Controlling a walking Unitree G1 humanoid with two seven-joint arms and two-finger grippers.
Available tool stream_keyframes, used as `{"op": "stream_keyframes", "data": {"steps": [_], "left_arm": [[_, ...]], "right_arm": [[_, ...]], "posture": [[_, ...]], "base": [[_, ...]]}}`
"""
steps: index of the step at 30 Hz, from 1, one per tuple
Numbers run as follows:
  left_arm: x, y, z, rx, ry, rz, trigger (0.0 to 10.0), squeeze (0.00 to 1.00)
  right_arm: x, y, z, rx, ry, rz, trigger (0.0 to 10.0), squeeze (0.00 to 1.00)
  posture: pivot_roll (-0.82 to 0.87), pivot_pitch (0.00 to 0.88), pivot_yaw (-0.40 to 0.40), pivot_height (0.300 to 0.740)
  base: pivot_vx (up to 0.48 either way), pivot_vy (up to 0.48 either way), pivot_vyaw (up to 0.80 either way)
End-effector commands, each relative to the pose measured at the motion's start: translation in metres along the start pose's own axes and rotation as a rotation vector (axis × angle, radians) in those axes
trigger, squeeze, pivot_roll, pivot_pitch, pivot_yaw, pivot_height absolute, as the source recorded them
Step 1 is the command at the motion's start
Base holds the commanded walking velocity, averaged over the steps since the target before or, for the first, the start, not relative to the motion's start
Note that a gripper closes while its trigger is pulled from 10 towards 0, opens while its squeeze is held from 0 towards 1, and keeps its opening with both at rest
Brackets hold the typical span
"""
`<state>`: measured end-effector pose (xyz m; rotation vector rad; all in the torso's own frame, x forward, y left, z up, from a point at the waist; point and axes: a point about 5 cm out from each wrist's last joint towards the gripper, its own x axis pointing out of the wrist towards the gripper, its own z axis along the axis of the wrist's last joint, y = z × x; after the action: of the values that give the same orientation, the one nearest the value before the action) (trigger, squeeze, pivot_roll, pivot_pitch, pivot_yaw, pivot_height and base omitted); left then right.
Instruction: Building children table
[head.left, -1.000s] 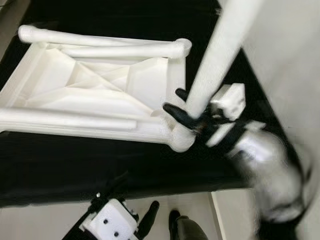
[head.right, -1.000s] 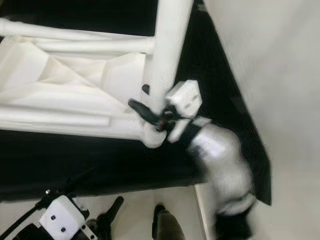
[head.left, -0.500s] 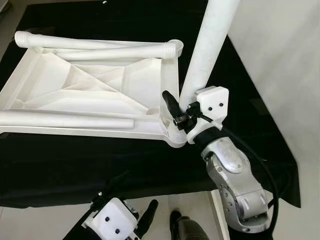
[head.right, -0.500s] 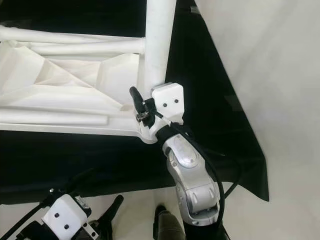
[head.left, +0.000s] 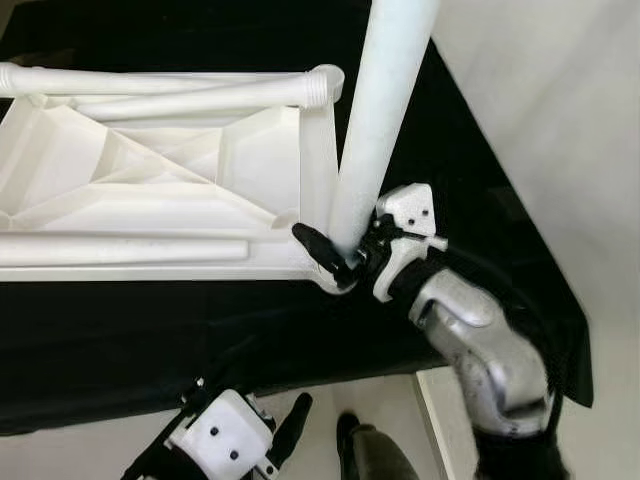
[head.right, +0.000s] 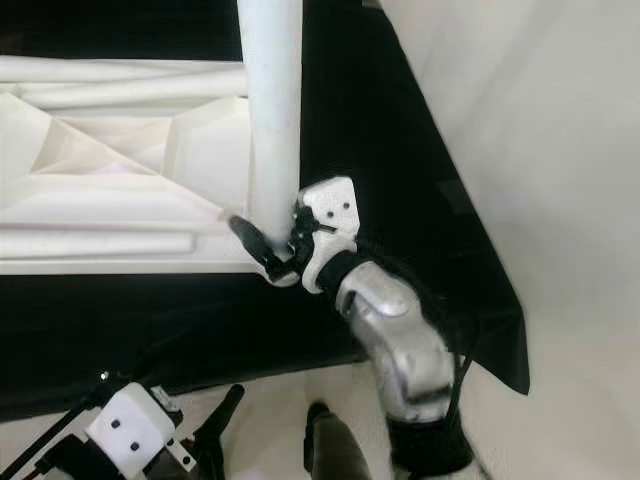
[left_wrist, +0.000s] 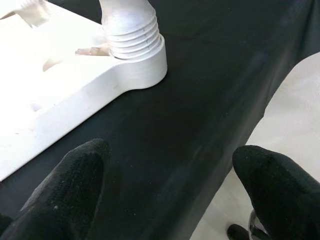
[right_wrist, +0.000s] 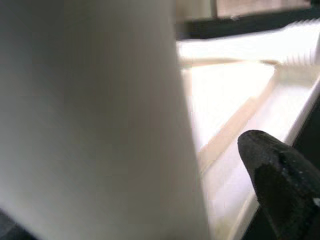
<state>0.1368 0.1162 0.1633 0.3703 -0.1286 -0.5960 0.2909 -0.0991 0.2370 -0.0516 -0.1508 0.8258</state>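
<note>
Your right gripper (head.left: 345, 255) has its jaws open around the white table leg (head.left: 378, 120), at its lower end. The leg's long axis stands close to upright, rising from the jaws out the top of the head views, with its foot at the near right corner socket (head.left: 325, 278) of the upturned white tabletop (head.left: 150, 190). That tabletop lies flat on the black cloth (head.left: 120, 340), with more legs lying along its far and near edges. What matters next, you'd judge, is keeping the leg square over the socket. Your left gripper (head.left: 305, 445) is well apart, low near the cloth's edge, jaws released and holding nothing.
</note>
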Motion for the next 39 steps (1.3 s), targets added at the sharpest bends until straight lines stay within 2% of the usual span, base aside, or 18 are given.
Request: {"op": "stream_keyframes", "data": {"steps": [1, 3, 4, 7, 9, 10, 18, 21, 27, 29, 31, 32, 33, 34, 35, 36, 37, 39], "left_arm": [[-0.001, -0.004, -0.004, -0.011, 0.018, 0.000, 10.0, 0.00], [0.000, -0.005, -0.005, -0.013, 0.015, 0.001, 10.0, 0.00], [0.000, -0.005, -0.005, -0.013, 0.015, 0.001, 10.0, 0.00], [0.002, -0.006, -0.006, -0.014, 0.012, 0.001, 10.0, 0.00], [0.002, -0.006, -0.006, -0.014, 0.012, 0.001, 10.0, 0.00], [0.004, -0.006, -0.007, -0.013, 0.007, 0.003, 10.0, 0.00], [0.006, -0.007, -0.007, -0.013, 0.001, 0.001, 10.0, 0.00], [0.007, -0.008, -0.008, -0.014, -0.002, 0.002, 10.0, 0.00], [0.008, -0.007, -0.010, -0.012, -0.004, 0.006, 10.0, 0.00], [0.008, -0.007, -0.010, -0.012, -0.004, 0.006, 10.0, 0.00], [0.009, -0.006, -0.011, -0.010, -0.004, 0.007, 10.0, 0.00], [0.009, -0.005, -0.012, -0.007, -0.003, 0.009, 10.0, 0.00], [0.009, -0.005, -0.012, -0.007, -0.003, 0.009, 10.0, 0.00], [0.010, -0.003, -0.014, -0.004, -0.003, 0.012, 10.0, 0.00], [0.010, -0.003, -0.014, -0.004, -0.003, 0.012, 10.0, 0.00], [0.011, -0.001, -0.015, 0.001, -0.001, 0.014, 10.0, 0.00], [0.012, 0.000, -0.017, 0.005, 0.001, 0.017, 10.0, 0.00], [0.012, 0.000, -0.017, 0.005, 0.001, 0.017, 10.0, 0.00]], "right_arm": [[-0.002, -0.008, 0.002, -0.020, -0.004, 0.112, 10.0, 0.00], [-0.003, -0.020, 0.009, -0.060, 0.004, 0.202, 10.0, 0.00], [-0.003, -0.020, 0.009, -0.060, 0.004, 0.202, 10.0, 0.00], [-0.001, -0.026, 0.015, -0.096, 0.014, 0.355, 10.0, 0.00], [-0.001, -0.026, 0.015, -0.096, 0.014, 0.355, 10.0, 0.00], [0.003, -0.032, 0.019, -0.077, 0.011, 0.460, 0.0, 0.00], [0.009, -0.035, 0.016, -0.056, 0.019, 0.495, 0.0, 0.00], [0.012, -0.037, 0.011, -0.063, 0.039, 0.468, 0.0, 0.00], [0.010, -0.044, -0.001, -0.053, 0.094, 0.298, 0.0, 0.00], [0.010, -0.044, -0.001, -0.053, 0.094, 0.298, 0.0, 0.00], [0.009, -0.039, -0.008, -0.028, 0.108, 0.228, 0.0, 0.00], [0.005, -0.031, -0.029, 0.006, 0.186, -0.070, 0.0, 0.00], [0.005, -0.031, -0.029, 0.006, 0.186, -0.070, 0.0, 0.00], [-0.002, -0.014, -0.045, 0.023, 0.232, -0.249, 0.0, 0.00], [-0.002, -0.014, -0.045, 0.023, 0.232, -0.249, 0.0, 0.00], [-0.006, 0.001, -0.055, 0.063, 0.256, -0.369, 0.0, 0.00], [-0.005, 0.011, -0.060, 0.083, 0.258, -0.408, 0.0, 0.00], [-0.005, 0.011, -0.060, 0.083, 0.258, -0.408, 0.0, 0.00]], "posture": [[-0.11, 0.298, -0.045, 0.740], [-0.11, 0.293, -0.049, 0.740], [-0.11, 0.293, -0.049, 0.740], [-0.11, 0.282, -0.057, 0.740], [-0.11, 0.282, -0.057, 0.740], [-0.11, 0.279, -0.059, 0.740], [-0.12, 0.274, -0.064, 0.740], [-0.14, 0.266, -0.067, 0.740], [-0.14, 0.262, -0.067, 0.740], [-0.14, 0.262, -0.067, 0.740], [-0.15, 0.260, -0.071, 0.740], [-0.16, 0.259, -0.073, 0.740], [-0.16, 0.259, -0.073, 0.740], [-0.14, 0.262, -0.060, 0.740], [-0.14, 0.262, -0.060, 0.740], [-0.14, 0.256, -0.048, 0.740], [-0.14, 0.251, -0.043, 0.740], [-0.14, 0.251, -0.043, 0.740]], "base": [[0.000, 0.000, 0.00], [0.000, 0.000, 0.00], [0.000, 0.000, 0.00], [0.000, 0.000, 0.00], [0.000, 0.000, 0.00], [0.000, 0.000, 0.00], [0.000, 0.000, 0.00], [0.000, 0.000, 0.00], [0.000, 0.000, 0.00], [0.000, 0.000, 0.00], [0.000, 0.000, 0.00], [0.000, 0.000, 0.00], [0.000, 0.000, 0.00], [0.000, 0.000, 0.00], [0.000, 0.000, 0.00], [0.000, 0.000, 0.00], [0.000, 0.000, 0.00], [0.000, 0.000, 0.00]]}}
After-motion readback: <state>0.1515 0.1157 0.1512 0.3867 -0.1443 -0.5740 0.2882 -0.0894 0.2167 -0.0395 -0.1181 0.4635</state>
